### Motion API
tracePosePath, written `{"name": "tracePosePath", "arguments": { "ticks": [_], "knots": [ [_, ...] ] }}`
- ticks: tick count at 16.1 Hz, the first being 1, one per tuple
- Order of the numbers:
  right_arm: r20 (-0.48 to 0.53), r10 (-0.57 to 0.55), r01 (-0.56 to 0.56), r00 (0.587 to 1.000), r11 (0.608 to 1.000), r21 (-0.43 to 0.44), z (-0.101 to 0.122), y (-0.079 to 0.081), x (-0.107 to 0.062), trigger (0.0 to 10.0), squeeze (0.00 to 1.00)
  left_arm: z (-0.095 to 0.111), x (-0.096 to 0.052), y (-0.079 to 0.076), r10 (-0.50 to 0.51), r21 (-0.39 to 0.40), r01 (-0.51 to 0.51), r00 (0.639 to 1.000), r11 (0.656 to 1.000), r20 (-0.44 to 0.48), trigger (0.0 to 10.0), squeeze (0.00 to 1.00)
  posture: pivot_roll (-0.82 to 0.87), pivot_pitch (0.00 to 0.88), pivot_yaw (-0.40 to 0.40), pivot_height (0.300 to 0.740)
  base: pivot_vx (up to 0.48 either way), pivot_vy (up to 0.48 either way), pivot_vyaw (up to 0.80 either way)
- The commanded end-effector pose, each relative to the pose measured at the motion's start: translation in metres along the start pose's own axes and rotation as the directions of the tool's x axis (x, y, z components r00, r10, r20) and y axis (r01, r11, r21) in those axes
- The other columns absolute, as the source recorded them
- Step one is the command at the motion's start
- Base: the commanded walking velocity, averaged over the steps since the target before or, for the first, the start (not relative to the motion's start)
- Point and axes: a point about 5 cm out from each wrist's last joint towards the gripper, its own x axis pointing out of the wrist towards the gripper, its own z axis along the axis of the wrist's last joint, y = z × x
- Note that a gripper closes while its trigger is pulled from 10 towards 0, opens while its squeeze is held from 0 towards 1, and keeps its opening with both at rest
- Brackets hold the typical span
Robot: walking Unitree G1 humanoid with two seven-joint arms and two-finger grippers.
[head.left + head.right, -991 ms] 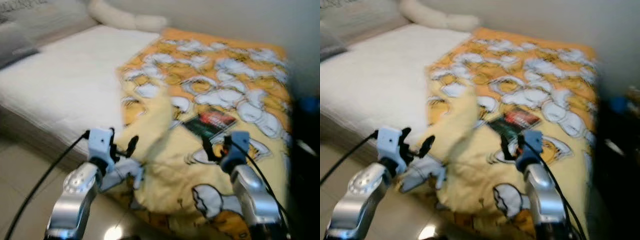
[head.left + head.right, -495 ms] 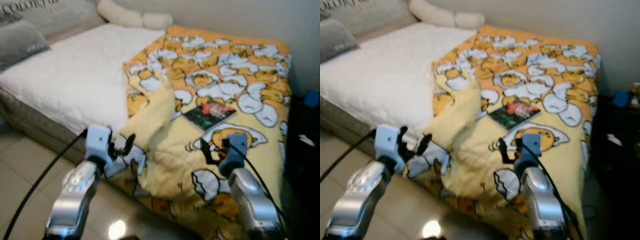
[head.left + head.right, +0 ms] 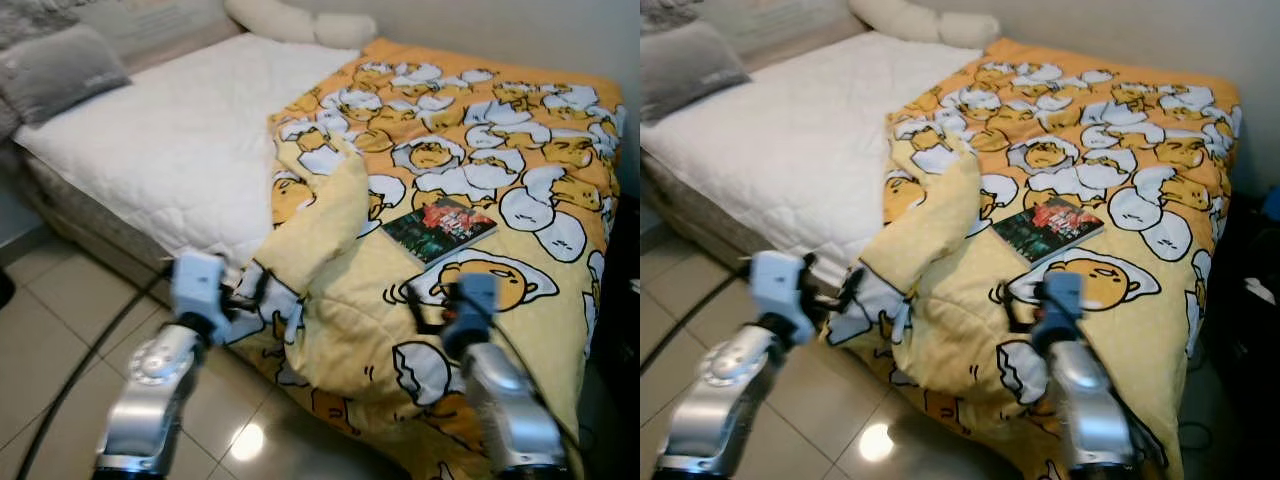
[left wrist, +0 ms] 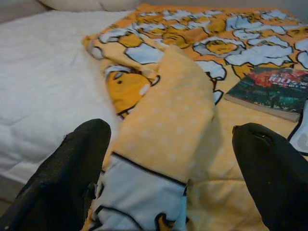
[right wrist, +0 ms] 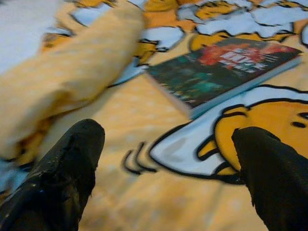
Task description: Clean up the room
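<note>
Near the bed (image 3: 150,150) foot edge, the left claw (image 3: 248,298) is held spread, fingers (image 4: 67,178) wide apart, just before the folded-back flap of the yellow egg-print blanket (image 3: 470,130). The right claw (image 3: 432,300) is likewise spread, hovering above the blanket, nothing pinched. Just beyond the right claw a book (image 3: 438,226) is seen lying flat on the blanket. A grey pillow (image 3: 60,70) is set at the bed's far left; tiled floor (image 3: 60,340) lies beside the bed.
</note>
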Motion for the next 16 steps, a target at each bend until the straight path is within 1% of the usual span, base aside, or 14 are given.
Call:
{"name": "tracePosePath", "arguments": {
  "ticks": [1, 3, 6, 7, 8, 9, 11, 13, 16],
  "knots": [
    [0.006, 0.025, -0.025, 1.0, 1.0, 0.006, 0.0032, 0.0087, 0.0021, 10.0, 0.0, 0.0022, -0.002, 0.0075, 0.018, 0.011, -0.018, 1.0, 1.0, 0.004, 10.0, 0.0, -0.02, 0.0, 0.048, 0.74, 0.379, 0.0, 0.0],
    [0.005, 0.024, -0.024, 1.0, 1.0, 0.005, 0.0031, 0.0086, 0.0021, 10.0, 0.0, 0.0022, -0.0021, 0.0076, 0.017, 0.01, -0.017, 1.0, 1.0, 0.004, 10.0, 0.0, -0.02, 0.0, 0.048, 0.74, 0.382, 0.0, 0.0],
    [0.002, 0.052, -0.052, 0.999, 0.998, -0.043, 0.0043, 0.0108, 0.0029, 10.0, 0.0, 0.0024, -0.0019, 0.0069, 0.017, 0.011, -0.017, 1.0, 1.0, 0.005, 10.0, 0.0, -0.02, 0.0, 0.046, 0.74, 0.386, 0.0, 0.0],
    [0.004, 0.062, -0.062, 0.998, 0.997, -0.055, 0.0048, 0.0122, 0.0028, 10.0, 0.0, 0.0025, -0.0021, 0.0065, 0.016, 0.01, -0.016, 1.0, 1.0, 0.005, 10.0, 0.0, -0.02, 0.0, 0.044, 0.74, 0.386, 0.0, 0.8],
    [-0.007, 0.089, -0.089, 0.996, 0.996, -0.02, 0.003, 0.0152, 0.0027, 10.0, 0.0, 0.0025, -0.0024, 0.0061, 0.016, 0.01, -0.016, 1.0, 1.0, 0.006, 10.0, 0.0, -0.02, 0.0, 0.042, 0.74, 0.349, 0.0, 0.49],
    [-0.021, 0.113, -0.114, 0.993, 0.993, -0.026, 0.0014, 0.0171, 0.0027, 10.0, 0.0, 0.0026, -0.0027, 0.0059, 0.021, 0.004, -0.021, 1.0, 1.0, 0.009, 10.0, 0.0, -0.02, 0.0, 0.041, 0.74, 0.0, 0.0, 0.0],
    [-0.036, 0.126, -0.128, 0.991, 0.99, -0.053, -0.0007, 0.0162, 0.0024, 10.0, 0.0, 0.0028, -0.0029, 0.005, 0.022, 0.001, -0.022, 1.0, 1.0, 0.01, 10.0, 0.0, -0.01, 0.0, 0.034, 0.74, 0.0, 0.0, 0.0],
    [-0.046, 0.124, -0.126, 0.991, 0.991, -0.053, -0.002, 0.0137, 0.0027, 10.0, 0.0, 0.0021, -0.004, 0.0049, 0.02, 0.004, -0.02, 1.0, 1.0, 0.006, 10.0, 0.0, 0.0, 0.0, 0.029, 0.74, 0.0, 0.0, 0.0],
    [-0.061, 0.137, -0.141, 0.989, 0.989, -0.052, -0.0038, 0.0153, 0.0046, 10.0, 0.0, 0.0009, -0.005, 0.0055, 0.022, 0.008, -0.022, 1.0, 1.0, -0.002, 10.0, 0.0, 0.01, 0.0, 0.021, 0.74, 0.0, 0.0, 0.0]
  ]
}}
